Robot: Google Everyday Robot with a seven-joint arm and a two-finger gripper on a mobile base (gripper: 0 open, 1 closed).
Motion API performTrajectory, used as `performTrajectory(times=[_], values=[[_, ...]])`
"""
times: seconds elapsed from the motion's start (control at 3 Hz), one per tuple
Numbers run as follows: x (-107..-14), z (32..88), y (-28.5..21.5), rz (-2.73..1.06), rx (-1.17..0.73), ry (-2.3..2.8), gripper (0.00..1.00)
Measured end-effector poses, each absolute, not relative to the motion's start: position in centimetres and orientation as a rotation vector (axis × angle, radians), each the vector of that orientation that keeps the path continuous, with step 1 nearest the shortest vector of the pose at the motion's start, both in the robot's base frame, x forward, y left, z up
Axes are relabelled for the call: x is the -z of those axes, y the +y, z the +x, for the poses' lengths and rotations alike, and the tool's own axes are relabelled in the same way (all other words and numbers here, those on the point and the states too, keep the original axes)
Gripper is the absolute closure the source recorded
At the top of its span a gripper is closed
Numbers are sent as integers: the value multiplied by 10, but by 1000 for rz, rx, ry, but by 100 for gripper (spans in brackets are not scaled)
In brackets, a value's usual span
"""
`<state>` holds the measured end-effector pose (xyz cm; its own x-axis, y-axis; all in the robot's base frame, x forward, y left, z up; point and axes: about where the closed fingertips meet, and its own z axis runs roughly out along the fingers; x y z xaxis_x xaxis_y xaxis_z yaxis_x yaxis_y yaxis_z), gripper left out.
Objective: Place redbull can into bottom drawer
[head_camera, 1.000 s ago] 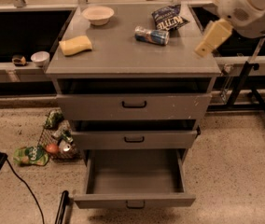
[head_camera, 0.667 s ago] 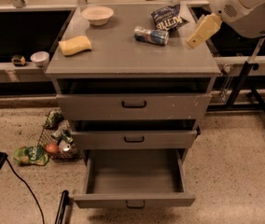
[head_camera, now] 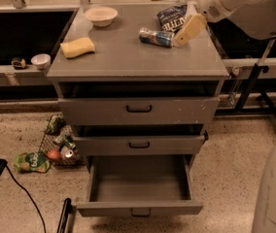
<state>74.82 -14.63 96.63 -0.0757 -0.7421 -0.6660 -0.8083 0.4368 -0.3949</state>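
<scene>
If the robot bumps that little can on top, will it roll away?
Probably yes: the redbull can lies on its side, round, so a nudge from the gripper just beside it could roll it. Its shiny metal likely feels slippery, and it looks stiff, not floppy.

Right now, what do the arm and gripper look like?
Arm: smooth white rounded shells, bulbous wrist with a small dark round spot; no cables or markings visible. Gripper: tan, tapered, over the cabinet top beside the can.
</scene>
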Motion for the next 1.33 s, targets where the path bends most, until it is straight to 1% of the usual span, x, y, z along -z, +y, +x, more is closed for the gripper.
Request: performTrajectory(times=[0.33, 0.67, 1.33], values=[[-959, 752, -144, -1320, -85, 1850, 0], [-927, 775, -134, -1231, -138, 1864, 0], [-898, 835, -137, -914, -210, 1805, 0]])
